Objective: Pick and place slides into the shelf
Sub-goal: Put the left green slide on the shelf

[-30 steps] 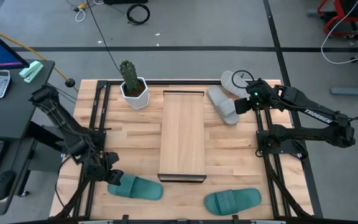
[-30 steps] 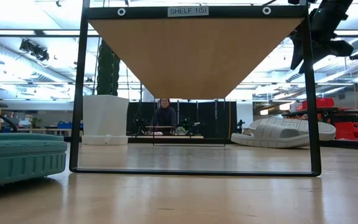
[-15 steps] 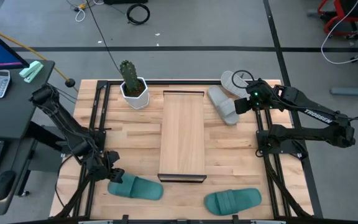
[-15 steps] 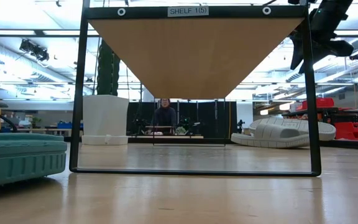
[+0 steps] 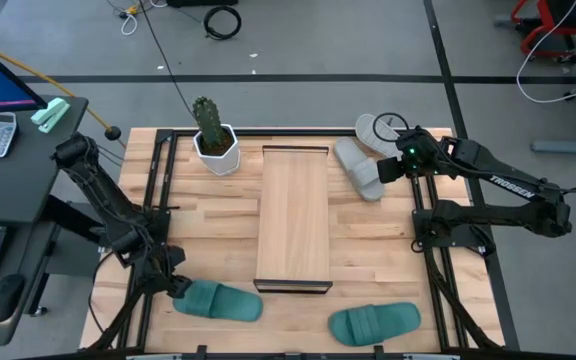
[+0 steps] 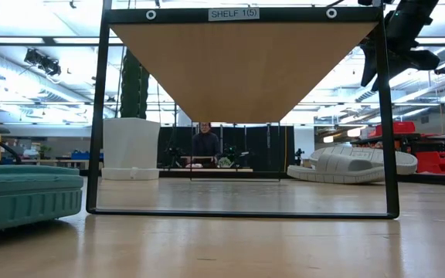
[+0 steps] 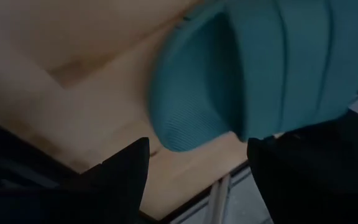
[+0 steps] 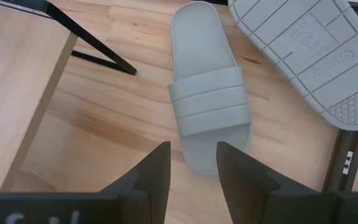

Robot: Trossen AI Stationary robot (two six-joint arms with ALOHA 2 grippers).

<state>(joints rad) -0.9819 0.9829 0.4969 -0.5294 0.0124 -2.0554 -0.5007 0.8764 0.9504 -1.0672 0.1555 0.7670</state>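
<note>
One teal slide (image 5: pixel 218 300) lies sole-down at the table's near left, and its end (image 7: pixel 185 127) sits between the open fingers of my left gripper (image 5: pixel 171 283). The other teal slide (image 5: pixel 373 322) lies near the near edge, right of centre. A grey slide (image 5: pixel 358 168) lies sole-down to the right of the shelf (image 5: pixel 294 215). A second grey slide (image 5: pixel 378 128) is sole-up, lying beside the first. My right gripper (image 8: pixel 191 171) hovers open above the upright grey slide (image 8: pixel 207 99). My left gripper comes at the teal slide's end (image 7: pixel 185 127) slanting down from the table's left. Its open fingers (image 7: pixel 126 171) stand on either side of that end. I cannot tell whether either finger touches the slide, which lies flat on the table.
A potted cactus (image 5: pixel 213 135) stands at the far left corner of the shelf. Black frame rails (image 5: pixel 158 200) run along both sides of the table. In the low view the shelf board (image 6: pixel 246 69) sits raised on a black frame. A person sits far behind the table.
My left gripper has shifted slightly toward the table's left edge at the teal slide's end. The slides and my right arm have stayed where they were.
</note>
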